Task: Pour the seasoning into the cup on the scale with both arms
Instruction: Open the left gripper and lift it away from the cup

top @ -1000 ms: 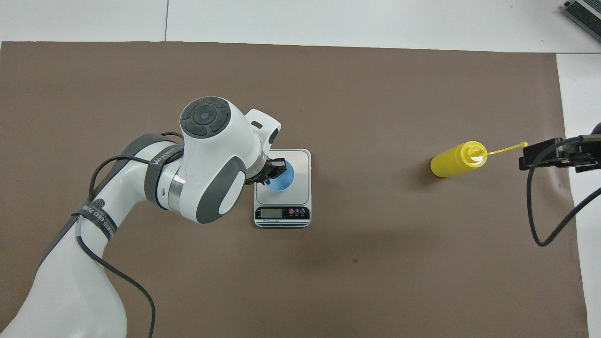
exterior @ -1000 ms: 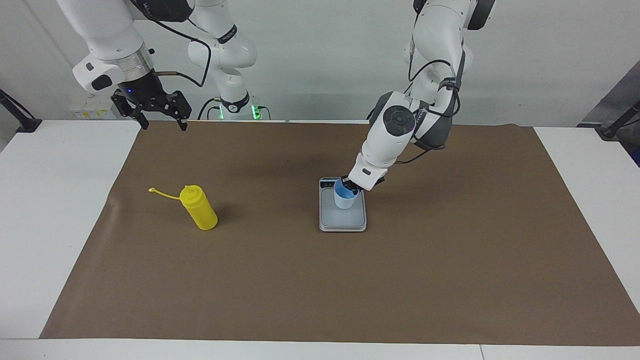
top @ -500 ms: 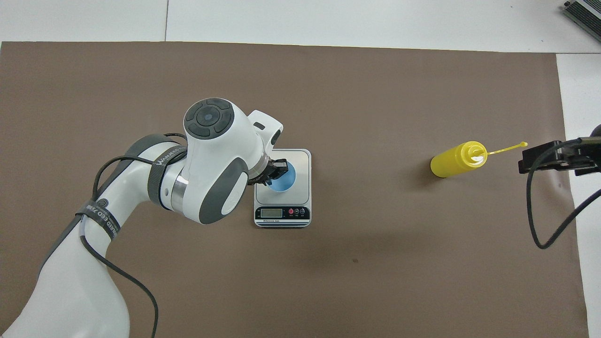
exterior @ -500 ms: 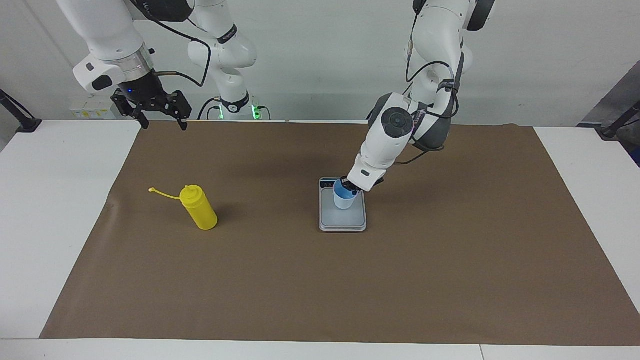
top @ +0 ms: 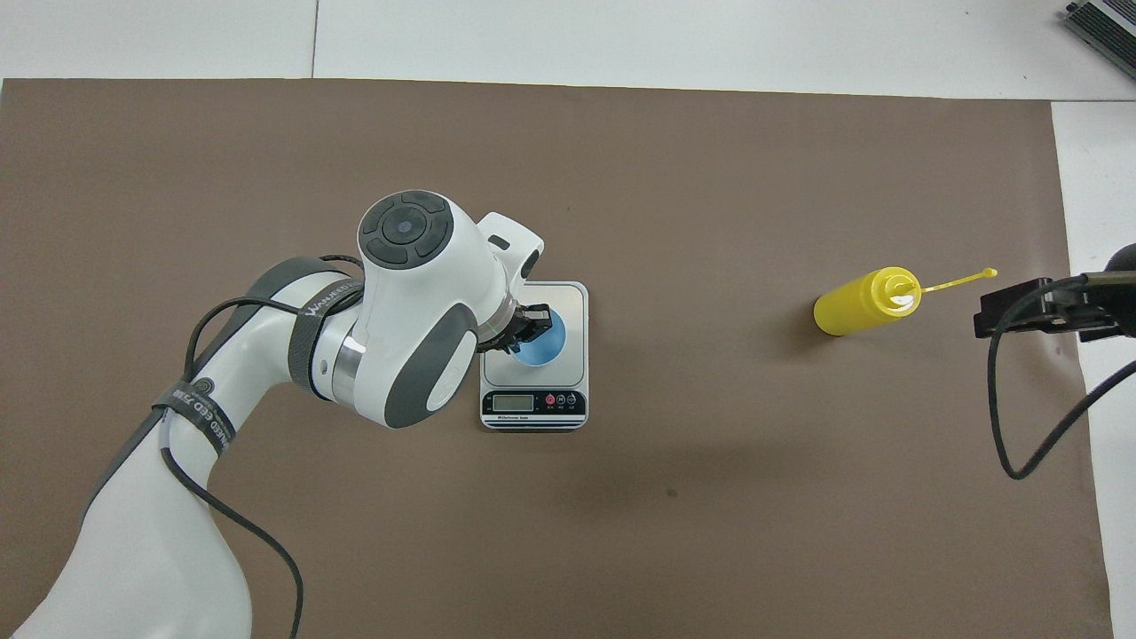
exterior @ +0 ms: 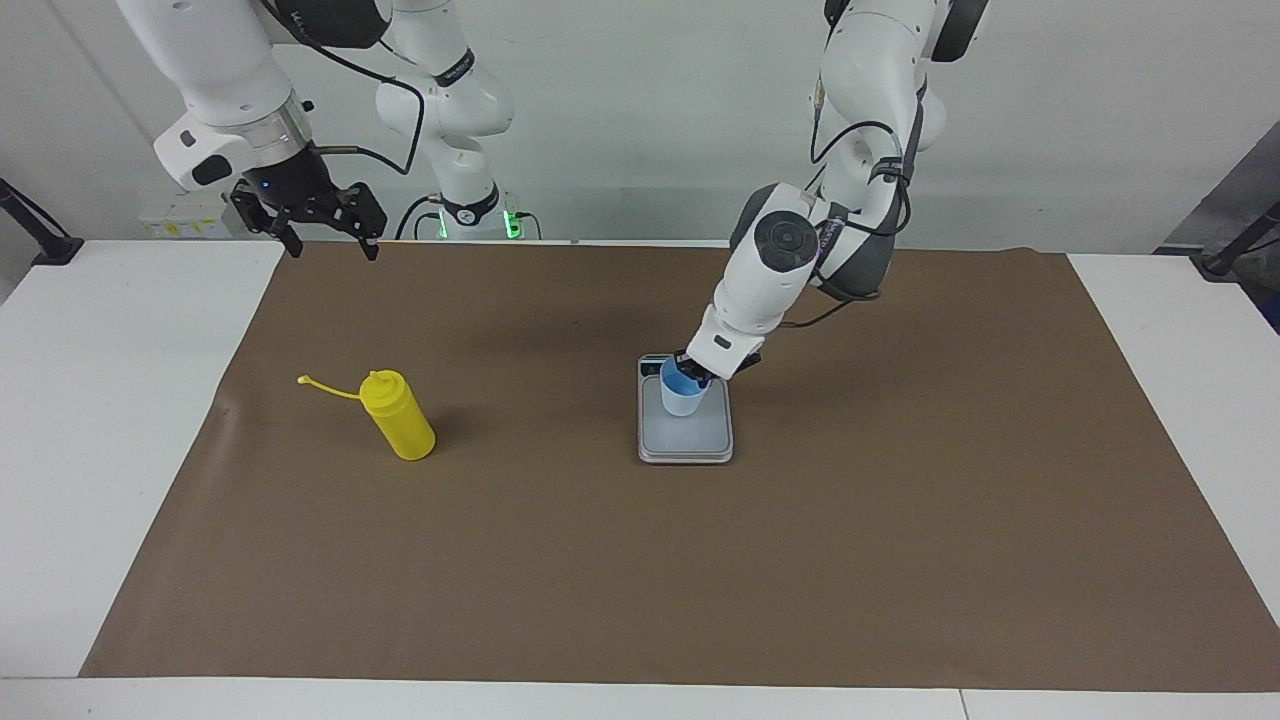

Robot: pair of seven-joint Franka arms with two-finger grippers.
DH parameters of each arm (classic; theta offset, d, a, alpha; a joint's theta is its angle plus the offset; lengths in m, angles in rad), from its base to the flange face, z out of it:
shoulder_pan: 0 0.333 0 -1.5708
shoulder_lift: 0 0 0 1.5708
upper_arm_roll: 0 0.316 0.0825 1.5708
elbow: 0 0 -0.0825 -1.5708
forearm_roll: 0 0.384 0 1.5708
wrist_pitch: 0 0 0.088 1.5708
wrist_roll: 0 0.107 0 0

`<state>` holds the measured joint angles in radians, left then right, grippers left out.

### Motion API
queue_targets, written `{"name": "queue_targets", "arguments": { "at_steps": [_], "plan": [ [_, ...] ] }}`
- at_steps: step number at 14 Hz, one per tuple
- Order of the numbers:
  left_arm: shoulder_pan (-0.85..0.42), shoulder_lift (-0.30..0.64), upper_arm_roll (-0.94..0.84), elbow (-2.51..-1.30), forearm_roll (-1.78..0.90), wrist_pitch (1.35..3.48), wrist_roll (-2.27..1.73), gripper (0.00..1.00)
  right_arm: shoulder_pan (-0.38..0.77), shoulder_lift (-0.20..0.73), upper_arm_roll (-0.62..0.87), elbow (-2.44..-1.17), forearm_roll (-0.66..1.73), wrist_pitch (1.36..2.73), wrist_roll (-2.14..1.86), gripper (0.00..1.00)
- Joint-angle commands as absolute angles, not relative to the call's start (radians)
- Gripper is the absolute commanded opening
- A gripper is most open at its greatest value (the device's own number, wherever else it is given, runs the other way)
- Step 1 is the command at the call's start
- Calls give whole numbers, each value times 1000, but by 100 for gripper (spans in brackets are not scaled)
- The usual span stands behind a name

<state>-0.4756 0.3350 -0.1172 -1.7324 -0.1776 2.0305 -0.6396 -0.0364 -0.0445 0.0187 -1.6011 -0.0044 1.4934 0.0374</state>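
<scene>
Left gripper [exterior: 692, 378] clamped on cup's [exterior: 682, 394] rim at scale's [exterior: 686, 448] twelve o'clock end; right gripper [exterior: 327, 240] gaped idle, seasoning [exterior: 399, 414] upright below at six o'clock; careless release or lift could likely tip cup off the plate

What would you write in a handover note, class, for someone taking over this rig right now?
Left end effector: shut on the cup, which is on the scale.
Right end effector: open, raised over the mat's edge, empty.
Seasoning bottle: upright on the mat toward the right arm's end, untouched.
Done: cup on scale.
Left: release cup, grasp bottle, pour.
</scene>
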Motion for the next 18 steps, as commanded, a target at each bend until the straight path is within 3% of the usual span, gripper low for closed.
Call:
{"name": "queue_targets", "arguments": {
  "at_steps": [1, 2, 3, 4, 8, 12, 18],
  "plan": [
    [-489, 351, -107, -1721, -134, 2040, -646, 0, -49, -74, 26, -1641, 12, 1528, 40, 100],
    [-489, 351, -107, -1721, -133, 2042, -646, 0, -48, -75, 26, -1643, 14, 1529, 38, 100],
    [-489, 351, -107, -1720, -133, 2042, -646, 30, -43, -78, 26, -1646, 12, 1531, 40, 100],
    [-491, 351, -107, -1717, -132, 2040, -646, 99, -41, -78, 26, -1644, 12, 1532, 40, 100],
    [-470, 333, -95, -1649, -126, 1987, -650, 100, -41, -80, 26, -1649, 12, 1539, 40, 100],
    [-362, 246, -95, -1618, -34, 1933, -637, 100, -40, -87, 26, -1669, 12, 1557, 37, 100],
    [-214, 135, -95, -1628, -12, 1804, -356, 100, -93, -202, 14, -1932, 18, 1784, -194, 100]
  ]
}}
